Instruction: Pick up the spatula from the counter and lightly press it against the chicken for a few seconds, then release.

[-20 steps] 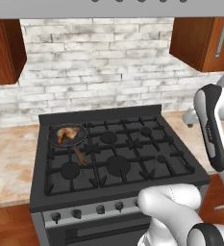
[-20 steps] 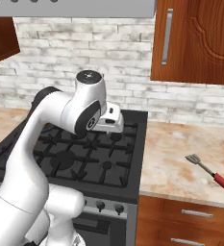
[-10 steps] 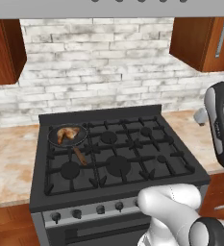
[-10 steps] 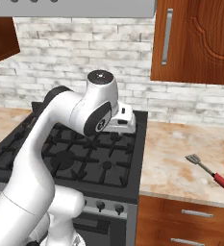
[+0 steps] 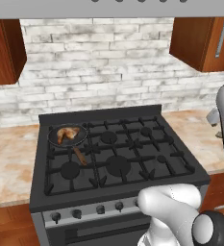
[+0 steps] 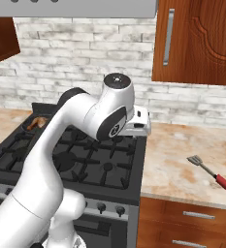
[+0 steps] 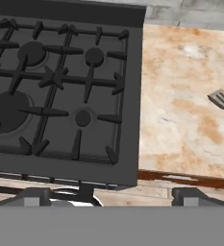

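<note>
Item: spatula [image 6: 209, 173]. Location: lying flat on the counter [image 6: 172, 160] to the right of the stove [image 6: 85, 164], well apart from it and near the counter's front edge. Its head points back toward the stove and its handle toward the front right; in the hand view the head [image 7: 221, 99] shows at the right edge. Description: slotted grey head, thin dark shank, red handle; slim with a low profile. Handling (judged): light and stiff, unlikely to bend under a gentle press. The head and shank are probably thin and slick, and hard to pinch off a flat surface. The red handle is the thicker part and the sensible place to take hold, pinched across its width toward the shank end so that the head does not droop. Because it lies flat, the fingers would have to come down close to the counter on both sides. Related item: chicken [image 5: 65, 134], a brown piece in a dark pan [image 5: 80, 139] on the rear left burner, far across the stove from the spatula. It is likely soft, and the pan may slide under a hard push. Gripper [image 7: 112, 198]: jaws spread wide, holding nothing, hanging above the stove's right edge and not yet over the spatula.
</note>
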